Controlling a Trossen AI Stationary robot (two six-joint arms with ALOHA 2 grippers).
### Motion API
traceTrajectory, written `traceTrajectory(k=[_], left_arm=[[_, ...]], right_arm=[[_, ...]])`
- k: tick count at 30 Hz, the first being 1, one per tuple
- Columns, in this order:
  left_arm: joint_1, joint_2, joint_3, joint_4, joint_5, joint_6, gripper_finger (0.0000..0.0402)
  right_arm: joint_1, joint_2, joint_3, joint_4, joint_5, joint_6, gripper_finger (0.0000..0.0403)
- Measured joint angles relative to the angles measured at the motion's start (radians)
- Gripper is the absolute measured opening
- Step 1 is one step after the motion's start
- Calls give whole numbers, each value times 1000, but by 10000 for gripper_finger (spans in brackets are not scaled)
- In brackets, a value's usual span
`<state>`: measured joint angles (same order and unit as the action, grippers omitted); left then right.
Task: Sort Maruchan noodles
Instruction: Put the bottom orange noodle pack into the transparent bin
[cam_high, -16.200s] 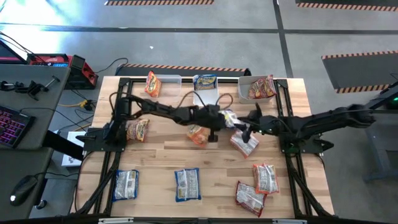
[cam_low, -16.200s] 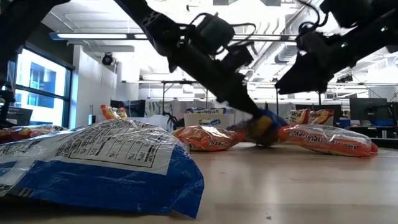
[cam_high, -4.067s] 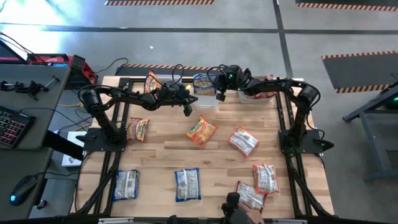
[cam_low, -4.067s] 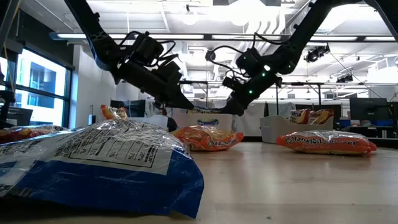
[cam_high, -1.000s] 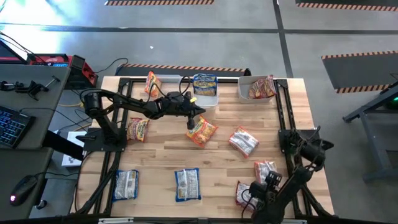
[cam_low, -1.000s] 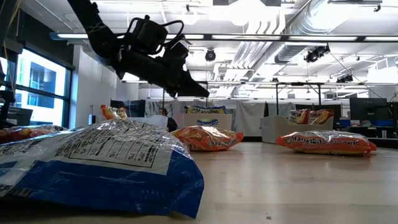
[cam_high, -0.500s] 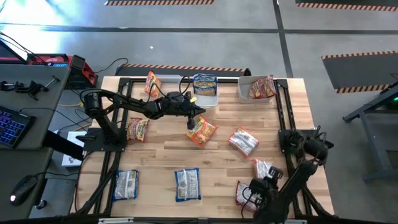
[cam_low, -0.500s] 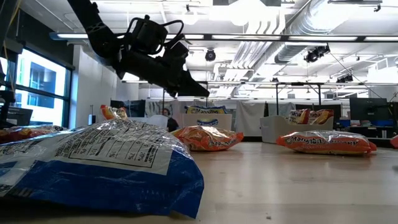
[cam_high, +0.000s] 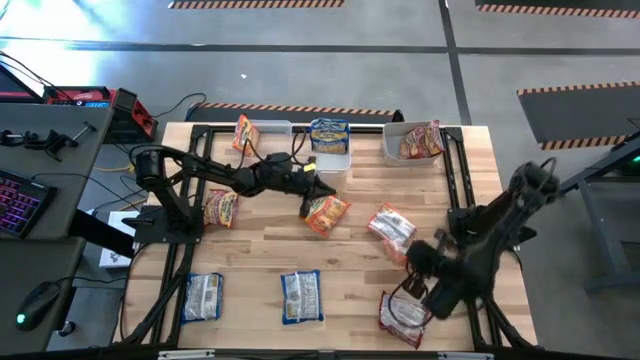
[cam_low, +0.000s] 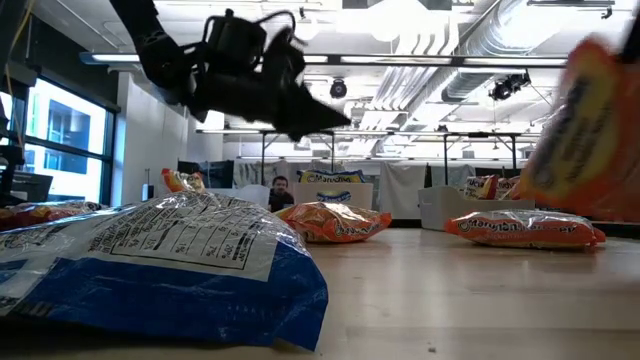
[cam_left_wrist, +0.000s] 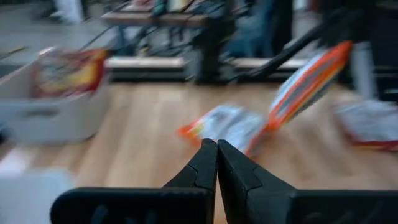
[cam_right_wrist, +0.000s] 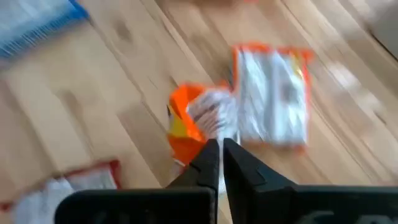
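Note:
My right gripper (cam_high: 412, 258) is shut on an orange-and-white noodle packet (cam_right_wrist: 198, 121), held above the table's right half. The packet also shows in the low view (cam_low: 585, 130) and in the left wrist view (cam_left_wrist: 308, 78). My left gripper (cam_high: 310, 190) is shut and empty, well above the far-left end of an orange packet (cam_high: 326, 212) that lies flat at mid-table. A pink-and-white packet (cam_high: 390, 226) lies flat beside my right gripper. My right gripper pinches the packet between its two fingers at one end (cam_right_wrist: 208, 134). The fingers come from above, pointing down. The packet hangs below them, tilted and clear of the table. Blur hides whether they hold an edge or a fold.
Three clear bins stand at the far edge, holding an orange packet (cam_high: 243, 133), a blue-and-yellow packet (cam_high: 330, 132) and a red packet (cam_high: 422, 140). Loose packets lie at the left (cam_high: 221, 208), near left (cam_high: 203, 297), near middle (cam_high: 301, 297) and near right (cam_high: 404, 315).
My right gripper has risen from the near right corner and gone toward mid-table, carrying the orange-and-white packet. The packet lay flat there and now hangs clear of the wood. The neighbouring packet has stayed in place.

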<state>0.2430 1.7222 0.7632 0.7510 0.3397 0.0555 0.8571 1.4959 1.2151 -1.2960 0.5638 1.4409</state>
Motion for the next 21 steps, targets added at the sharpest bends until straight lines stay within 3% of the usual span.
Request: traceTrajectory(k=[7, 12, 16, 21], left_arm=[[-128, 0, 96, -102, 35, 74, 71], [-194, 0, 126, -189, 33, 126, 143], [-208, 0, 120, -206, -40, 124, 170], [-188, 35, 57, -84, -87, 44, 154]], right_arm=[[-148, -250, -254, 420, 28, -356, 0], [-220, -338, -367, 650, -89, -460, 1], [-216, -291, -385, 751, -193, -480, 18], [-207, -107, -314, 718, -290, -438, 75]])
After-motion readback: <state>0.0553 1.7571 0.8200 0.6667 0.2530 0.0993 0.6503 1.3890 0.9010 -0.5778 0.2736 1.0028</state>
